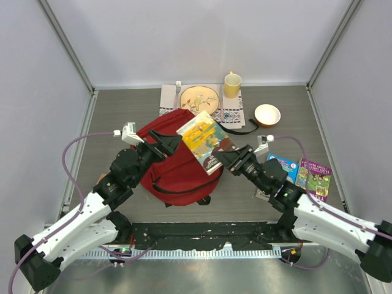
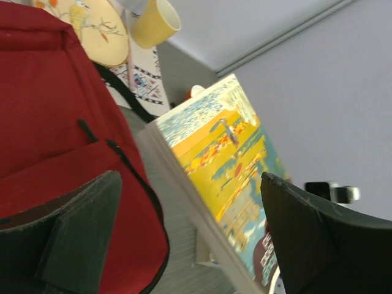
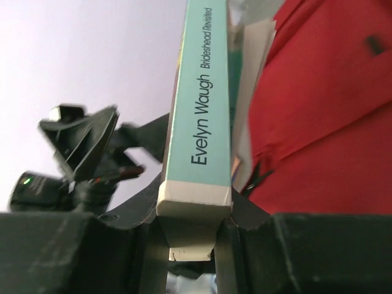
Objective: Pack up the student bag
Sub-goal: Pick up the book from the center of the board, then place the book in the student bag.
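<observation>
Currently the right gripper (image 1: 228, 158) is clamped on one end of the book (image 1: 205, 139) above the student bag (image 1: 177, 177), mid-table. The left gripper (image 1: 163, 142) is spread wide alongside. Risk: an end-only hold may let the book pivot and fall outside the bag.

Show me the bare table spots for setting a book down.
Bare table lies left of the student bag, up to the side wall, and in a narrow strip between it and the arm bases. Crowded: the back, with placemat, plate, mug and bowl, and the right side, where two books lie.
</observation>
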Controlling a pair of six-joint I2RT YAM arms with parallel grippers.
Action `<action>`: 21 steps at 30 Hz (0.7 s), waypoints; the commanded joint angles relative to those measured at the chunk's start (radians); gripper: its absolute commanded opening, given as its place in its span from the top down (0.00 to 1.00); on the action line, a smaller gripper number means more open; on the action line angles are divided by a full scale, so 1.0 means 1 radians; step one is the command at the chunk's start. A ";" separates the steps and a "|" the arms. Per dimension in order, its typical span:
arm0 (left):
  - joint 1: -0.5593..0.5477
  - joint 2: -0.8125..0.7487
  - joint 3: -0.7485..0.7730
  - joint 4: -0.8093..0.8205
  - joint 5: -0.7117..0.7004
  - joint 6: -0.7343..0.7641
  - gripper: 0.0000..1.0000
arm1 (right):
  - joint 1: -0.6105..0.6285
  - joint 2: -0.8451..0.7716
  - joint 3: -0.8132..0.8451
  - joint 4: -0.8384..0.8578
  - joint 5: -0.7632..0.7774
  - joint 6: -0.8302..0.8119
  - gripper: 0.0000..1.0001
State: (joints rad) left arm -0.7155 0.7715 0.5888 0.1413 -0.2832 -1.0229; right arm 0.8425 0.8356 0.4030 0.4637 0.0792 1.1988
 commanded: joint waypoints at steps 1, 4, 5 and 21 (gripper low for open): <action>-0.004 -0.035 0.101 -0.352 0.044 0.239 0.00 | -0.005 -0.226 0.120 -0.403 0.332 -0.160 0.99; -0.005 0.035 0.158 -0.445 0.134 0.331 0.00 | -0.006 -0.303 0.151 -0.601 0.450 -0.174 0.99; -0.006 0.058 0.173 -0.459 0.172 0.355 0.00 | -0.006 -0.340 0.160 -0.685 0.502 -0.177 0.99; -0.291 0.414 0.324 -0.545 0.254 0.647 0.00 | -0.006 -0.550 0.286 -1.070 0.656 -0.196 0.99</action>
State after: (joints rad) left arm -0.9287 1.1244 0.8371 -0.4023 0.0082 -0.4568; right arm 0.8356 0.2981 0.6262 -0.6456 0.6727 0.9958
